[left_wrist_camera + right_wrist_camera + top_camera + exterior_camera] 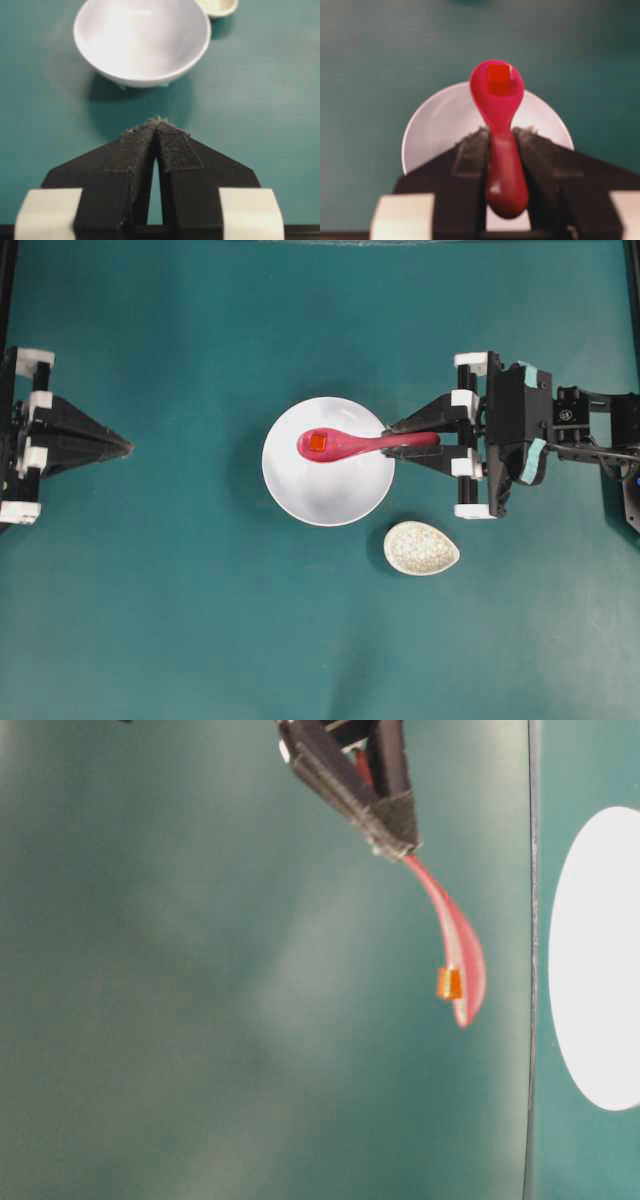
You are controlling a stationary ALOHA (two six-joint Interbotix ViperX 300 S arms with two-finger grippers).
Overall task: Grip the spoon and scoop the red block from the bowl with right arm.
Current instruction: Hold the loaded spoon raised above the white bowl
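My right gripper (402,440) is shut on the handle of the pink spoon (352,444), which reaches left over the white bowl (330,495). The small red block (318,444) lies in the spoon's scoop. In the right wrist view the spoon (498,100) sticks out ahead between the fingers with the block (498,79) in its scoop, held above the bowl (437,125). The table-level view shows the spoon (455,945) in the air with the block (449,983) on it. My left gripper (128,447) rests shut at the far left, its tips (157,122) together with nothing between them.
A small speckled teardrop dish (421,548) sits on the teal table just right of and below the bowl. The left wrist view shows the bowl (142,70) ahead and that dish (219,7) at the top edge.
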